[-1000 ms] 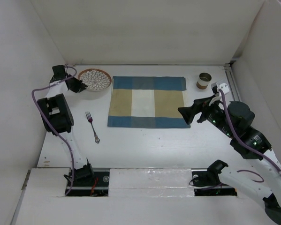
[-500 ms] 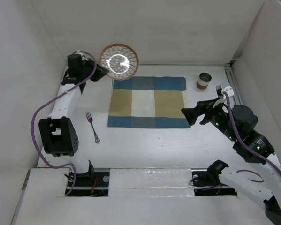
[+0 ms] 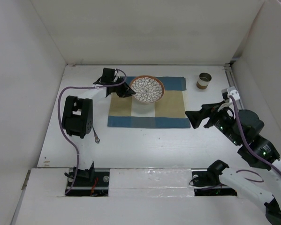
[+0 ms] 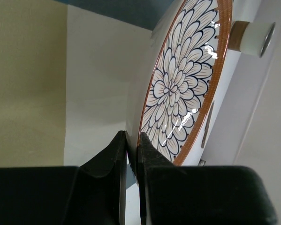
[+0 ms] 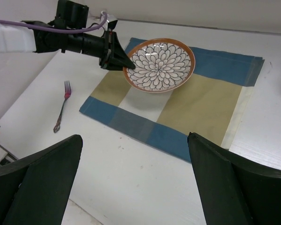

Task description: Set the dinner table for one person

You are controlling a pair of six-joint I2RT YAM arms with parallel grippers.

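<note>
Could make out only the handle end of the fork [image 3: 97, 138] from above, the rest hidden behind the left arm; found it whole in the right wrist view, lying on bare white left of the mat [image 3: 147, 115]. Lost the far middle of the mat under the bowl [image 3: 148, 89], and could not tell whether the bowl's base touched the cloth or hung just over it. Saw the left gripper [image 3: 127, 90] closed tight on the bowl's left rim, pinching the edge between two black fingers [image 4: 117, 159], with the flowered inside tilted in the left wrist view and cut off at the top. Caught the cup [image 3: 205, 80] upright beyond the mat's far right corner, well apart from the bowl. Found the right gripper [image 3: 196, 117] spread wide and holding nothing, poised just off the mat's near right corner, its arm covering part of the right side. Had the dinner table [image 3: 145, 140] under it all, flat and white, walled by white panels, with the arm bases at its near edge.
</note>
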